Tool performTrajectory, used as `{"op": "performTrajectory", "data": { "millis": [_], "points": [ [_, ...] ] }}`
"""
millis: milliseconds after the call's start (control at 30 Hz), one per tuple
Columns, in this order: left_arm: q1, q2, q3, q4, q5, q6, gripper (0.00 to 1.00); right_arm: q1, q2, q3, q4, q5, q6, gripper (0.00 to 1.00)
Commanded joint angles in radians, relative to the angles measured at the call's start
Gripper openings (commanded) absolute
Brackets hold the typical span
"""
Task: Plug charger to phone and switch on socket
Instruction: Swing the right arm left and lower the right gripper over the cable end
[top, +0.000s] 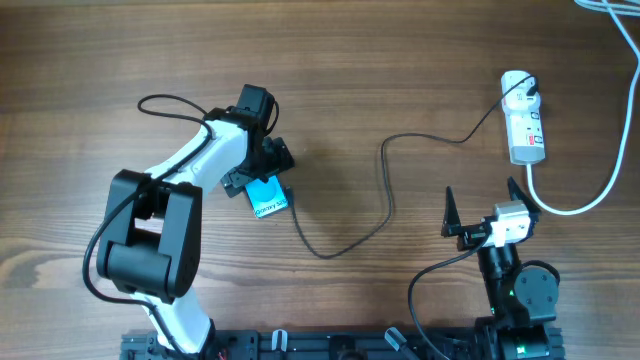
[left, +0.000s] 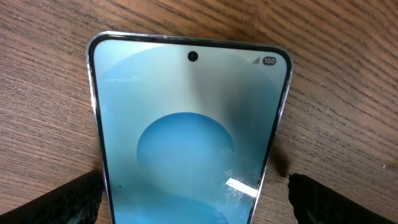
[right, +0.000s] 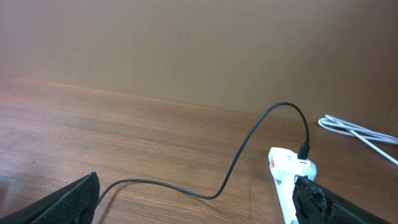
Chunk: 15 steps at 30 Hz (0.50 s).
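The phone (top: 267, 197) lies flat on the wooden table with its teal screen up and fills the left wrist view (left: 186, 124). My left gripper (top: 258, 170) is over its far end; its jaws (left: 196, 202) are open on either side of the phone, with a gap only on the right side. The black charger cable (top: 388, 190) runs from its plug in the white socket (top: 523, 120) to beside the phone's right long edge. The tip is not inserted. My right gripper (top: 484, 208) is open and empty, below the socket. The right wrist view shows the cable (right: 236, 165) and the socket (right: 285, 163) ahead of the open jaws (right: 199, 205).
The socket's thick white cord (top: 592, 205) loops along the right edge of the table and also shows in the right wrist view (right: 357, 130). A black cable (top: 165, 103) of the left arm arcs over the table at the upper left.
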Motion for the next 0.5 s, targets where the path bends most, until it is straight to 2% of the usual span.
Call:
{"op": "performTrajectory", "data": {
  "millis": [0, 67, 233, 333, 467],
  "points": [
    [0.007, -0.001, -0.016, 0.020, 0.005, -0.010, 0.97, -0.005, -0.012, -0.001, 0.003, -0.013, -0.008, 1.00],
    [0.007, -0.001, -0.016, 0.031, 0.005, -0.010, 1.00, -0.005, -0.012, -0.001, 0.003, -0.013, -0.009, 1.00],
    [0.007, -0.001, -0.016, 0.045, 0.005, -0.010, 0.99, -0.005, -0.012, -0.001, 0.003, -0.010, -0.014, 0.99],
    [0.007, -0.001, -0.016, 0.046, 0.005, -0.010, 0.95, -0.005, -0.011, -0.001, 0.005, 0.003, -0.071, 1.00],
    [0.006, -0.001, -0.016, 0.044, 0.005, -0.010, 0.98, -0.005, -0.010, -0.001, 0.007, 0.003, -0.085, 1.00]
  ]
}}
